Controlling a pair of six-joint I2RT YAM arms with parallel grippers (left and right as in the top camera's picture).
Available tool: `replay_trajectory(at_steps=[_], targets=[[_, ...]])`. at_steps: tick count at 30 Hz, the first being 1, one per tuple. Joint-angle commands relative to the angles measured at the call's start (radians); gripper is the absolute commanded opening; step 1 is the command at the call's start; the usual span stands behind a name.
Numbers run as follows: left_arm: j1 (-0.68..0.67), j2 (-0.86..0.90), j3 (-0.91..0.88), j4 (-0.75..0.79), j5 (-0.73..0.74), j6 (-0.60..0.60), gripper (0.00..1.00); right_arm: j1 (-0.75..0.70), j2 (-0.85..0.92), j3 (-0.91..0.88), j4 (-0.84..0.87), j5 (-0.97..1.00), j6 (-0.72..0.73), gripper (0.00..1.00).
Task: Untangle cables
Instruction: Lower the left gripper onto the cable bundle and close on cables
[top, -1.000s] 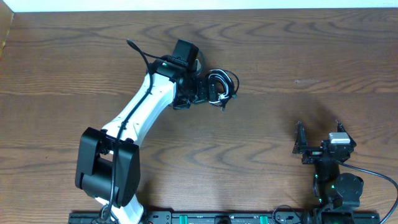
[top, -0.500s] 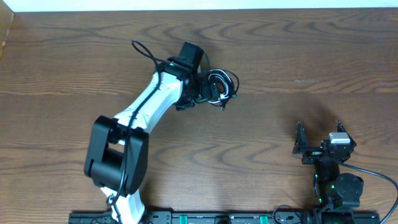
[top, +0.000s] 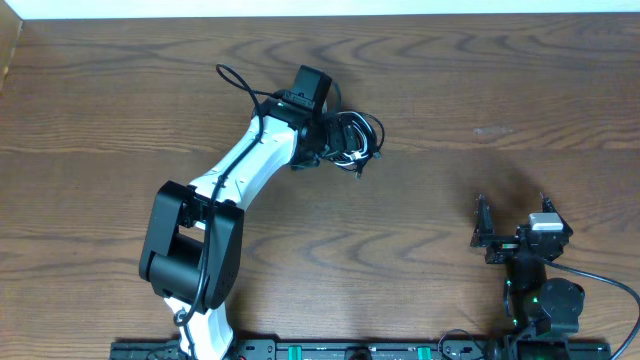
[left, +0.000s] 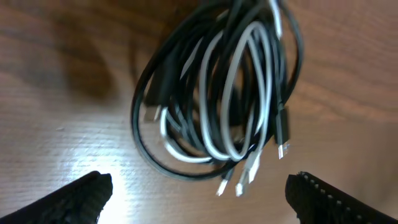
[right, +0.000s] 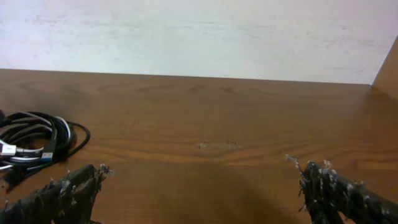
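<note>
1. Cables (top: 358, 140): one loose tangled coil lying flat on the tabletop (top: 480, 90), toward the far side and near the middle; one white cord wound among several black ones.
2. From the left wrist, the same coil (left: 214, 99) just ahead of the fingers; small plug ends (left: 239, 185) sticking out at its near edge; white loops nested inside the black ones.
3. Left tool (top: 333, 140) (left: 200, 186): jaws spread wide, gripping nothing; poised right at the left edge of the coil; contact with the cords impossible to tell.
4. Left arm (top: 240, 165): white, stretched diagonally from the near edge of the tabletop to the bundle.
5. Right tool (top: 512, 222) (right: 202, 186): jaws fully apart, empty; parked near the right front of the tabletop, well apart from the cables.
6. From the right wrist, the cables (right: 34, 140) far off to the left; bare wood between the two fingers.
</note>
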Motion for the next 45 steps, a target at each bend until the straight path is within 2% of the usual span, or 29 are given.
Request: replay_trajectory(at_steps=[1,5,8,12,17,32,33,34,36,42,45], targets=[[-0.014,0.01,0.005,0.037,-0.021,-0.071,0.94,0.006,-0.002,-0.001,-0.005,0.001,-0.012,0.99],[-0.034,0.01,0.005,0.077,-0.148,-0.073,0.9,0.006,-0.002,-0.001,-0.005,0.001,-0.012,0.99],[-0.046,0.01,0.005,0.087,-0.219,-0.151,0.89,0.006,-0.002,-0.001,-0.005,0.001,-0.012,0.99],[-0.058,0.01,0.005,0.114,-0.225,-0.187,0.87,0.006,-0.002,-0.001,-0.005,0.001,-0.012,0.99],[-0.064,0.01,0.005,0.126,-0.256,-0.189,0.72,0.006,-0.002,-0.001,-0.005,0.001,-0.012,0.99],[-0.123,0.084,0.005,0.131,-0.32,-0.209,0.69,0.006,-0.002,-0.001,-0.005,0.001,-0.012,0.99],[-0.122,0.086,0.005,0.131,-0.32,-0.209,0.66,0.006,-0.002,-0.001,-0.005,0.001,-0.012,0.99],[-0.123,0.086,0.005,0.132,-0.32,-0.209,0.58,0.006,-0.002,-0.001,-0.005,0.001,-0.012,0.99],[-0.123,0.086,0.005,0.139,-0.32,-0.209,0.49,0.006,-0.002,-0.001,-0.005,0.001,-0.012,0.99],[-0.123,0.074,0.005,0.146,-0.32,-0.209,0.35,0.006,-0.002,-0.001,-0.005,0.001,-0.012,0.99],[-0.123,0.05,0.005,0.146,-0.32,-0.209,0.24,0.006,-0.002,-0.001,-0.005,0.001,-0.012,0.99]])
